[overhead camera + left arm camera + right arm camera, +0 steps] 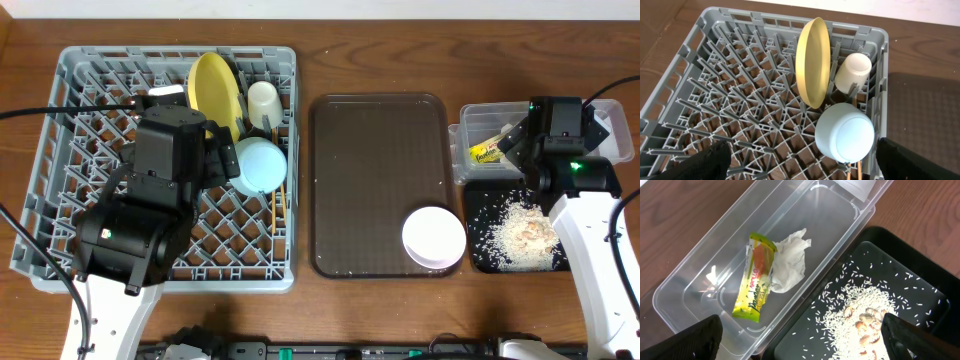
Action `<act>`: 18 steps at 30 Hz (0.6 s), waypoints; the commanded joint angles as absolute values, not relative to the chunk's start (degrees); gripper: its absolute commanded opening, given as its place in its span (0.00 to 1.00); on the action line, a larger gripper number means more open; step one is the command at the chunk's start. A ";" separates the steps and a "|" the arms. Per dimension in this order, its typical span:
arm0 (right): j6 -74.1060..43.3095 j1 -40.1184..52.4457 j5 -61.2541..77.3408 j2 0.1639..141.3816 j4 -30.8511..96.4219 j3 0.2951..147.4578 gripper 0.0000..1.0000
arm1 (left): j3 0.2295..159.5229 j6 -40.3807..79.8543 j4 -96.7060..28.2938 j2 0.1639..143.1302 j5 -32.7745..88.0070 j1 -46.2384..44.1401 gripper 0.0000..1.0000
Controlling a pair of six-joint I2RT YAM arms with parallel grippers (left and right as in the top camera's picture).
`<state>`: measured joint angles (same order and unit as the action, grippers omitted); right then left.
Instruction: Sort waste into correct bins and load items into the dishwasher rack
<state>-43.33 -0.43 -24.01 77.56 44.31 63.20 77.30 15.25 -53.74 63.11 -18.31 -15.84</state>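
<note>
The grey dishwasher rack (60, 150) (685, 75) holds a yellow plate (215, 90) (812, 60) on edge, a white cup (264, 103) (853, 71), an overturned light blue bowl (260, 165) (845, 132) and chopsticks (278, 210) (853, 172). My left gripper (802, 170) hovers open over the rack, the blue bowl just ahead of its right finger. A white bowl (433, 238) sits on the brown tray (370, 120). The clear tub (690, 280) contains the wrapper (757, 280) (487, 152) and tissue (790, 262). Rice crumbs (860, 315) (522, 232) lie in the black tray (805, 340). My right gripper (800, 347) is open above both bins.
The brown tray lies between the rack and the bins, with the white bowl at its near right corner. The left arm's body covers the rack's near middle in the overhead view. Bare wooden table surrounds everything.
</note>
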 commanded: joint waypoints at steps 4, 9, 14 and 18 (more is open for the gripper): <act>-42.74 -0.78 -24.56 77.58 44.40 63.20 0.99 | 77.47 17.28 -55.33 63.16 -7.31 -15.70 0.94; -42.74 -0.78 -24.56 77.58 44.42 63.20 0.99 | 77.45 17.28 -57.93 63.37 14.74 -15.70 0.94; -42.74 -0.78 -24.56 77.58 44.42 63.20 0.99 | 76.86 17.56 -63.11 64.73 25.76 -17.39 0.94; -42.74 -0.78 -24.56 77.58 44.42 63.20 0.99 | 75.33 17.91 -67.33 65.91 25.69 -21.52 0.94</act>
